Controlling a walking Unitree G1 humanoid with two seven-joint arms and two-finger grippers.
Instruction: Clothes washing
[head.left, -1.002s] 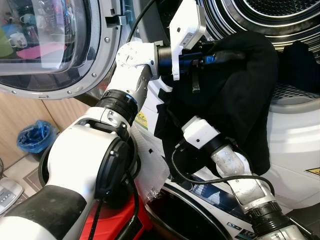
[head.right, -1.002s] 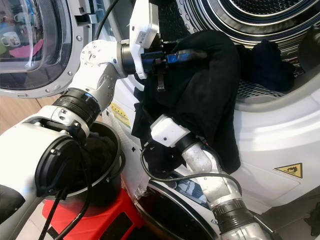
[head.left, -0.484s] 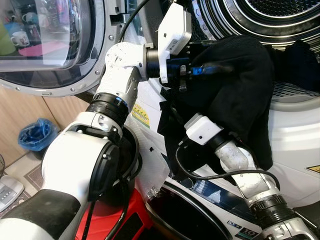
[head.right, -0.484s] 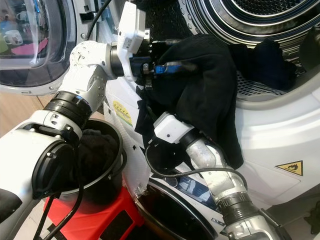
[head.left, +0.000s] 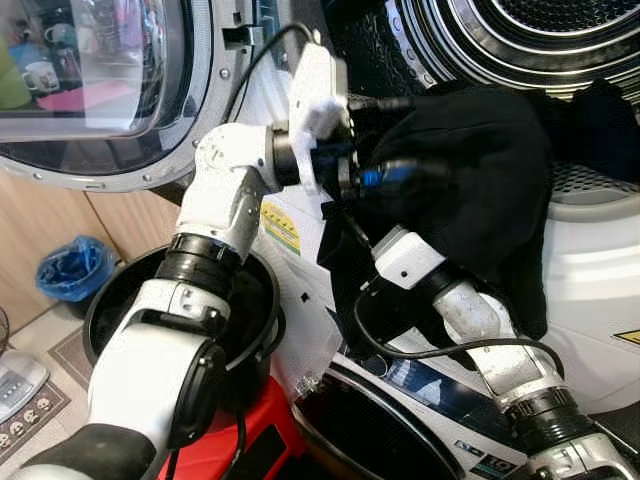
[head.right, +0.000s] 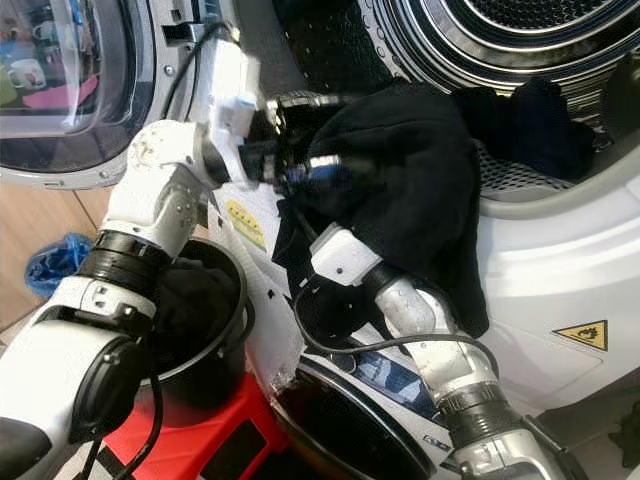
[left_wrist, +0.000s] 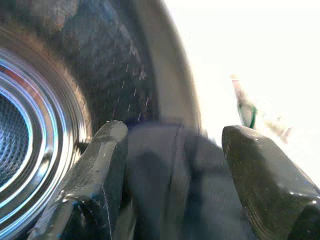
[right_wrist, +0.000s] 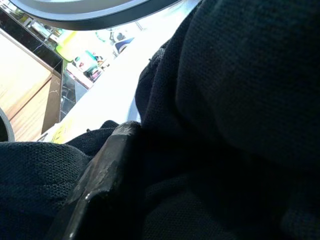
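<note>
Black garment (head.left: 470, 170), black bucket (head.left: 120, 300), red stool (head.left: 250, 445), blue bag (head.left: 68, 272)

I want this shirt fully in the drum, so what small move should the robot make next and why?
Probably push the black garment deeper into the drum. Most of it hangs over the front rim. The left hand is at its top with fingers apart around cloth; the right hand is buried in the cloth underneath.

Black garment (head.left: 470, 170) across drum mouth (head.left: 540, 40)

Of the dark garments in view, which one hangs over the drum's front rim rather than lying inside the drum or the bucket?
The large black garment, draped over the washer opening's rim, with both grippers at it. Another dark piece lies inside the drum; more dark laundry sits in the black bucket.
</note>
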